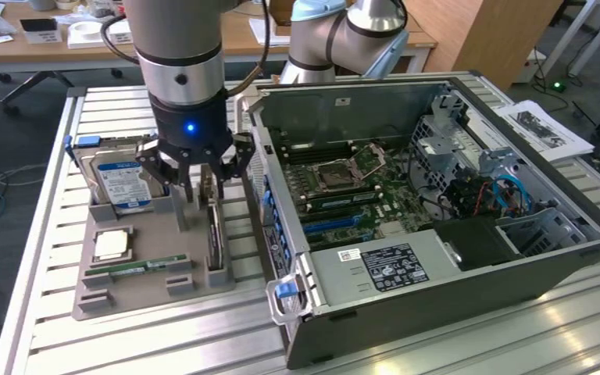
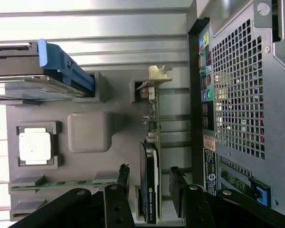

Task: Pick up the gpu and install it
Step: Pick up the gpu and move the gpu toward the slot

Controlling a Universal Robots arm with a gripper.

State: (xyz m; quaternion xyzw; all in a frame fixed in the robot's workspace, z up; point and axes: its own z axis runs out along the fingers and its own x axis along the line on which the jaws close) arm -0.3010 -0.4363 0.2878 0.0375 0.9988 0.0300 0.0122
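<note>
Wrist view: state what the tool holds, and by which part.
Nothing is held. The open tool straddles the gpu at its black cooler end, gaps showing on both sides; the card stands in the grey tray.

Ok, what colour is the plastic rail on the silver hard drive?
Blue; the rail shows best in the wrist view.

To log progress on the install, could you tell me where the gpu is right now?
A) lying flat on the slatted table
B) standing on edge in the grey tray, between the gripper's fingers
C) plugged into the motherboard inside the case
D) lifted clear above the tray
B: the gpu stands on edge in a slot of the grey tray, with the open gripper straddling it, one finger on each side.
</note>
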